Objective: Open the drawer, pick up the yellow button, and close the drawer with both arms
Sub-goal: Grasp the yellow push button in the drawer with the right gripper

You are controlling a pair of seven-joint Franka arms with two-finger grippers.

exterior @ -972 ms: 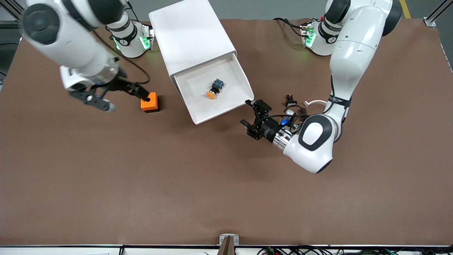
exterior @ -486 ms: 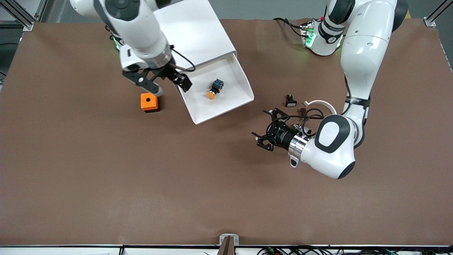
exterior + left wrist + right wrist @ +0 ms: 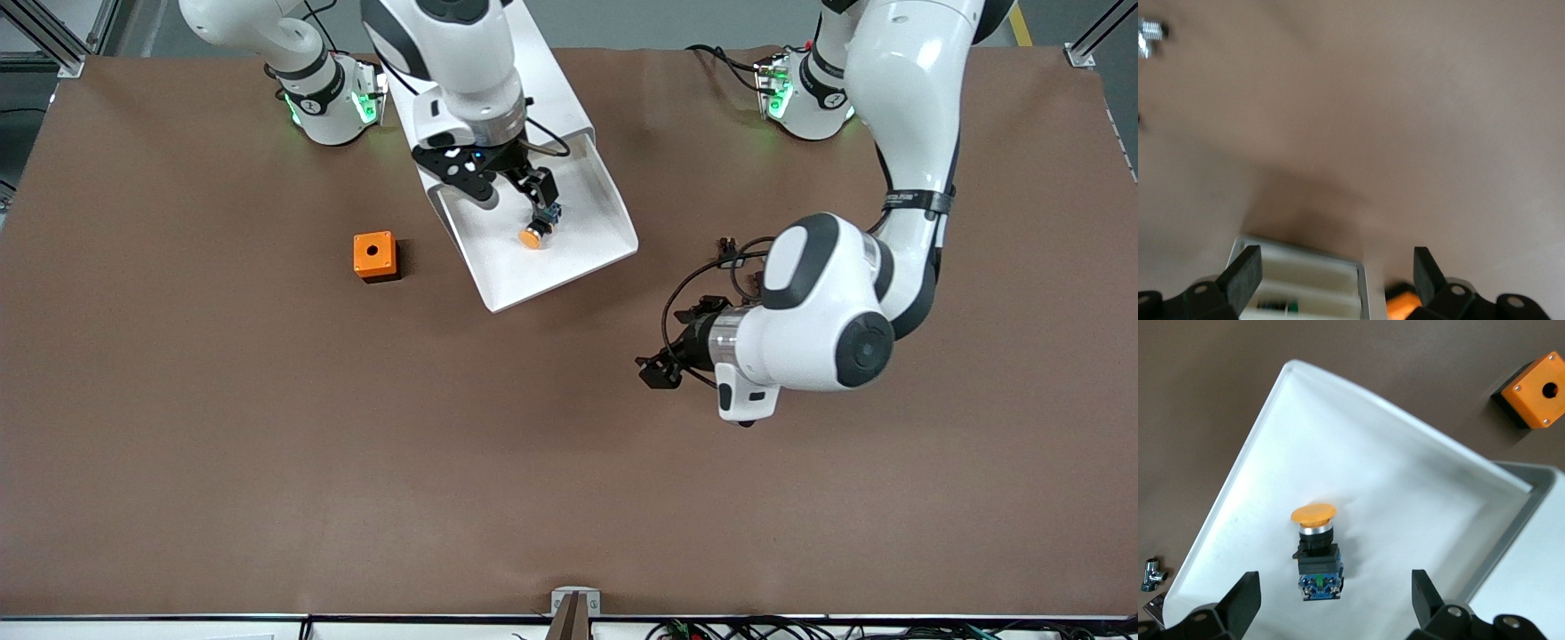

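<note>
Now the right gripper (image 3: 509,188), fingers spread wide, has swung over the button (image 3: 536,226) in the open drawer (image 3: 582,253), while the left gripper (image 3: 662,363), also spread, has drawn away over the table (image 3: 267,427).

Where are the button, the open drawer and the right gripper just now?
button (image 3: 1315,551): right wrist view, on its black body under the orange cap.
drawer (image 3: 569,258): front view, bare part of the tray floor.
right gripper (image 3: 513,188): front view, between its open fingertips, over the drawer.

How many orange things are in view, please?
2. The button, with its orange cap, lies in the open drawer under the right gripper. The orange cube sits on the table beside the drawer, toward the right arm's end. Others may be hidden.
</note>
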